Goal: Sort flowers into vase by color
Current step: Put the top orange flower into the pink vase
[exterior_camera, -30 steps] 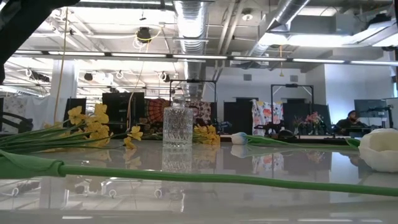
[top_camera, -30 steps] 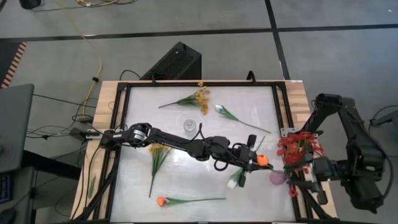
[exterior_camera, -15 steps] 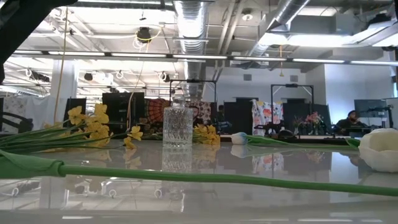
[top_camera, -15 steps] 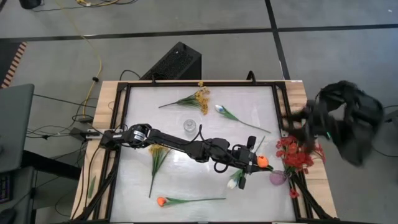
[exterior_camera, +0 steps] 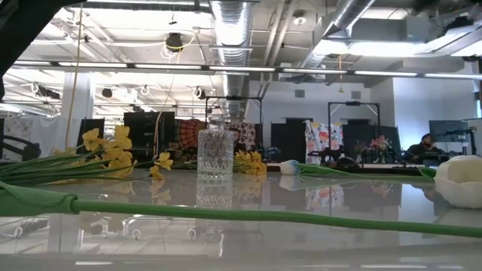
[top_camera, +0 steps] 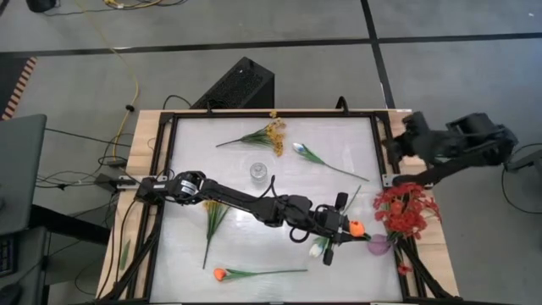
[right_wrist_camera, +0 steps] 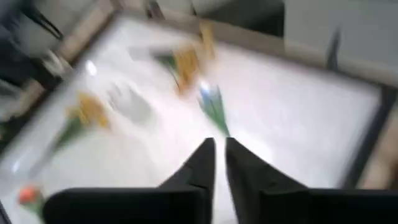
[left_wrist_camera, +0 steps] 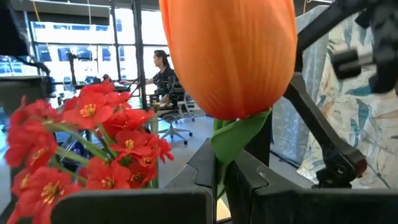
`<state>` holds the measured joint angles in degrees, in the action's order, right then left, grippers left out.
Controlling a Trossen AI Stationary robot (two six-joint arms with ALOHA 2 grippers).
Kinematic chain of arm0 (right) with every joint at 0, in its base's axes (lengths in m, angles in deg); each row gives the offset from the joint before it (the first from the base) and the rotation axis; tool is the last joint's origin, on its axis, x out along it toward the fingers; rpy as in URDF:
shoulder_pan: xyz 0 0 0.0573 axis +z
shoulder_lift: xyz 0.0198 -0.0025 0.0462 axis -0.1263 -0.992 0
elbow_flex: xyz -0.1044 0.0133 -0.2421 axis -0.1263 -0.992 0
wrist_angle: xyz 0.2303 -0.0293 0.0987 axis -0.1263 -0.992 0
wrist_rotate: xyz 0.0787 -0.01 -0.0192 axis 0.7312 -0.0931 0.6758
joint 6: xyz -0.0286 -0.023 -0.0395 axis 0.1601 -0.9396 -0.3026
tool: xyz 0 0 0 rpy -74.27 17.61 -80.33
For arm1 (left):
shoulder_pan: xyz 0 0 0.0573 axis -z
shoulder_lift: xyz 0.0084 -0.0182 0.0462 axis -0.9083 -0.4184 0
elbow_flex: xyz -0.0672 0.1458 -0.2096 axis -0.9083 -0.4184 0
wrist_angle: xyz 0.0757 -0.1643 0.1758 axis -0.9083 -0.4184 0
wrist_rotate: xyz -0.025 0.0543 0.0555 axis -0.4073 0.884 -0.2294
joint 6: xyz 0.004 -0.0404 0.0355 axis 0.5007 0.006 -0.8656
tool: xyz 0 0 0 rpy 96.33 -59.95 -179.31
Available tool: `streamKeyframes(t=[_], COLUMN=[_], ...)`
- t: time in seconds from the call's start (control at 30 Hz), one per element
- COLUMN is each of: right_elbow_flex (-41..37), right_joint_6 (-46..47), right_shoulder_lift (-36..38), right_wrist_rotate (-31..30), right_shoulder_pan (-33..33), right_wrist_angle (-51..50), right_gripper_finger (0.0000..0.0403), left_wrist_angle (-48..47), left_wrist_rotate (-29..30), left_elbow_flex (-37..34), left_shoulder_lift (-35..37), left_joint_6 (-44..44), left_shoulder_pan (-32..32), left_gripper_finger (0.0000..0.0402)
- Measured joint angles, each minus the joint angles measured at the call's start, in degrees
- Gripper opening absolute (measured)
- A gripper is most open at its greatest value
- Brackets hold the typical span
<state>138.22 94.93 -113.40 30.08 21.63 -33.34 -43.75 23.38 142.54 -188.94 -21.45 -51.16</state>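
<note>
My left gripper (top_camera: 345, 227) reaches across the table to its right part, shut on an orange tulip bud (top_camera: 359, 226) beside the red blossom spray (top_camera: 405, 208). The spray stands with its stems in a small purple vase (top_camera: 378, 243). A white tulip bud (top_camera: 318, 248) lies on the table just under my left gripper. My right gripper (top_camera: 398, 146) hangs over the table's right border, its fingers (right_wrist_camera: 205, 163) close together with nothing between them. A clear glass vase (top_camera: 257, 171) stands at mid-table. My left gripper pinches the orange tulip by the green stem and leaf (left_wrist_camera: 231, 138) just below the bud, between its two fingers. The fingers lie about level and point toward the table's right edge. The bud (left_wrist_camera: 230, 56) stands upright above the fingers, clear of the table.
Yellow sprays lie at the far middle (top_camera: 271, 132) and under my left arm (top_camera: 215, 208). A second orange tulip (top_camera: 222, 274) lies near the front edge, and a pale tulip (top_camera: 303, 152) lies far right of the glass vase. A black frame (top_camera: 379, 127) borders the table.
My right arm has swung away from the red spray in the purple vase, going toward the table's far right corner and turning as it went. Its gripper now hangs over the table's right border. The red spray stays standing in the vase.
</note>
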Motion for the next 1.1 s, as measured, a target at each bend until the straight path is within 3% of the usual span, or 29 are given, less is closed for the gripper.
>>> streamKeyframes(t=[0.1, 0.3, 0.5, 0.83, 1.1], right_elbow_flex=[-5.3, -12.5, -19.6, -28.9, -34.1], right_joint_6=[-0.9, -1.5, -2.0, 2.7, 10.2], right_shoulder_lift=[2.3, 5.6, 8.3, 10.9, 10.9], right_wrist_rotate=[7.2, 14.1, 30.5, 46.8, 54.2], right_shoulder_pan=[-6.4, -15.5, -20.8, -19.9, -10.4], right_wrist_angle=[0.0, 0.0, 0.1, 0.1, 0.1], right_gripper_finger=[0.0017, 0.0022, 0.0016, 0.0017, 0.0018], left_wrist_angle=[-0.2, -1.3, -1.6, -3.8, -4.2], left_wrist_rotate=[0.0, 0.0, -0.8, -3.4, -3.4], left_elbow_flex=[0.0, 0.0, 0.0, 0.0, 0.0], left_shoulder_lift=[0.0, 0.0, 0.0, 1.3, 1.5], left_joint_6=[0.2, 0.9, 1.6, 2.0, 1.8], left_shoulder_pan=[0.0, 0.2, 0.3, 0.3, 0.3], left_gripper_finger=[0.0, 0.0, 0.0, 0.0, 0.0])
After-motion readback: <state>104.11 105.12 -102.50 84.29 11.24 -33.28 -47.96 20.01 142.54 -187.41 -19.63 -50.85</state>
